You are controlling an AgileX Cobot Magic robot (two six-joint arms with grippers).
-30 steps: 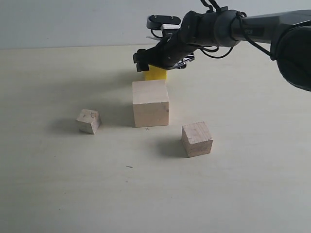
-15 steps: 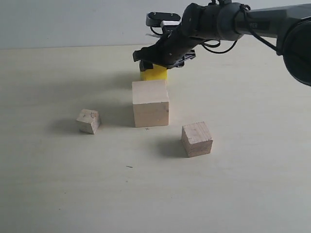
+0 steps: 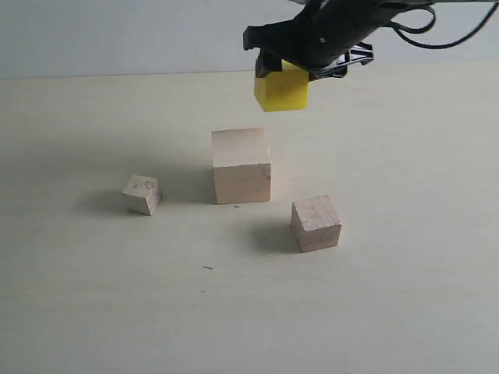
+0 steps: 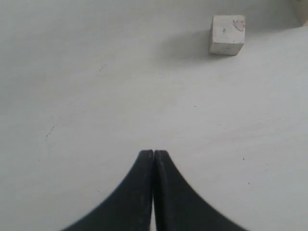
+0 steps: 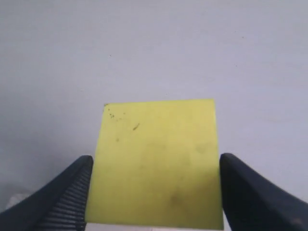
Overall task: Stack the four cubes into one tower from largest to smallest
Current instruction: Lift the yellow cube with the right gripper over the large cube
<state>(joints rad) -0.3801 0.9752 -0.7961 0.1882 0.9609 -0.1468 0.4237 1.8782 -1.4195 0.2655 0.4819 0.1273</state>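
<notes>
High above the desk (image 3: 405, 296), near the far edge of the exterior view, a bright yellow cube (image 3: 281, 88) hung in the air, clamped by the right fingers (image 5: 65, 192). Seen from the right wrist, one dark ribbed finger pressed on each of two opposite side faces, low on the cube's sides, with the broad yellow face showing between them and reaching well past the fingertips. The cube sat square in the grip, not tilted. It looked like a stiff, solid painted block, probably light and not fragile. Its flat, smooth faces could be a little slippery, so a hold centred on two opposite faces, as shown, seemed the safest. Below it and a little to the left in the exterior view stood a large pale wooden cube (image 3: 242, 165) on the desk, its top bare. How far the yellow cube hung behind it could not be told. A brownish wooden cube (image 3: 316, 223) rested near the large one, to its front right, and a small pale wooden cube (image 3: 143, 194) lay to the left, slightly skewed, both apart from the large cube. The left fingers (image 4: 139, 192) were pressed together, holding nothing, above bare desk, with the small pale cube well ahead of their tips.
</notes>
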